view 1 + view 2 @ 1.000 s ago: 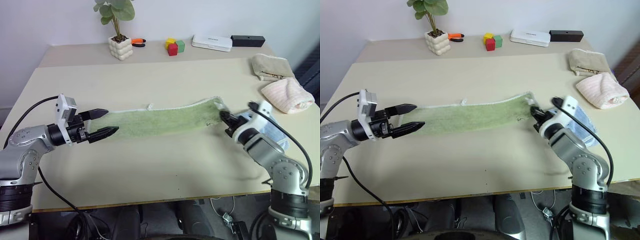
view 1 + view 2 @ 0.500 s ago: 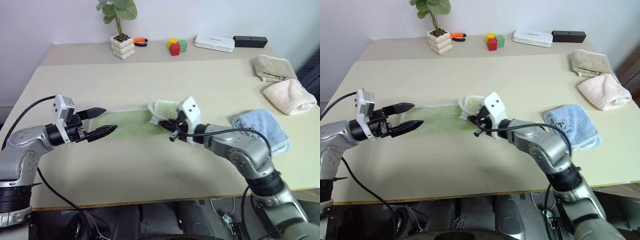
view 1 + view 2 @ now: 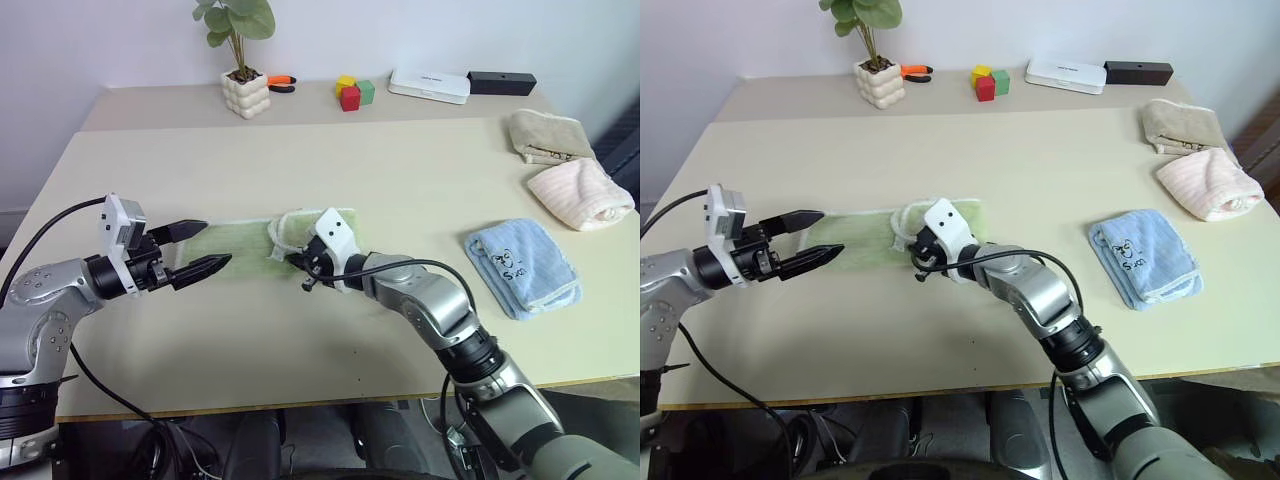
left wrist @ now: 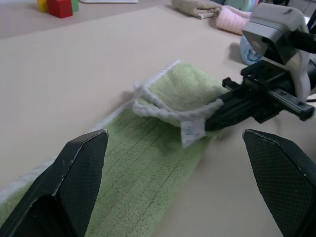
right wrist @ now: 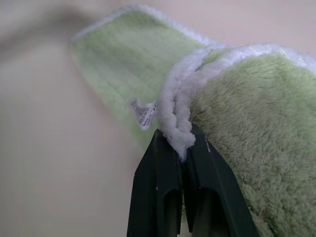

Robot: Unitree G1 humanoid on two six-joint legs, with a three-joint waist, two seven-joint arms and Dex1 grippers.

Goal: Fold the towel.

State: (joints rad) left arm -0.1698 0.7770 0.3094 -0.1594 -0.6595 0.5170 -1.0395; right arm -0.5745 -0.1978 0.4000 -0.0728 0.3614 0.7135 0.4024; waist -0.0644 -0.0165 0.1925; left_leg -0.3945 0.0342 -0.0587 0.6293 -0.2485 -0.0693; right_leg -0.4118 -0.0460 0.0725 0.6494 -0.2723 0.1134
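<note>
The towel [image 3: 235, 240], light green terry with white edging, lies on the table [image 3: 300, 160], its right end folded back over itself. My right gripper [image 5: 180, 140] is shut on the white hem of that folded end, a small white tag hanging beside its tips. It sits low over the towel's middle [image 3: 298, 265], pointing left. My left gripper [image 3: 215, 245] hovers open over the towel's left end, fingers spread wide with nothing between them. From the left wrist the folded end [image 4: 177, 94] lies ahead, with the right gripper on it.
A light blue towel [image 3: 522, 268], a pink towel [image 3: 580, 192] and a beige towel [image 3: 543, 135] lie at the right. Along the back edge stand a potted plant [image 3: 245, 95], coloured blocks [image 3: 350, 94], a white box [image 3: 427, 85] and a black box [image 3: 496, 82].
My right gripper has carried the towel's right end leftward across the table and brought it over the towel's middle. The light blue towel is now uncovered. The left gripper has stayed put.
</note>
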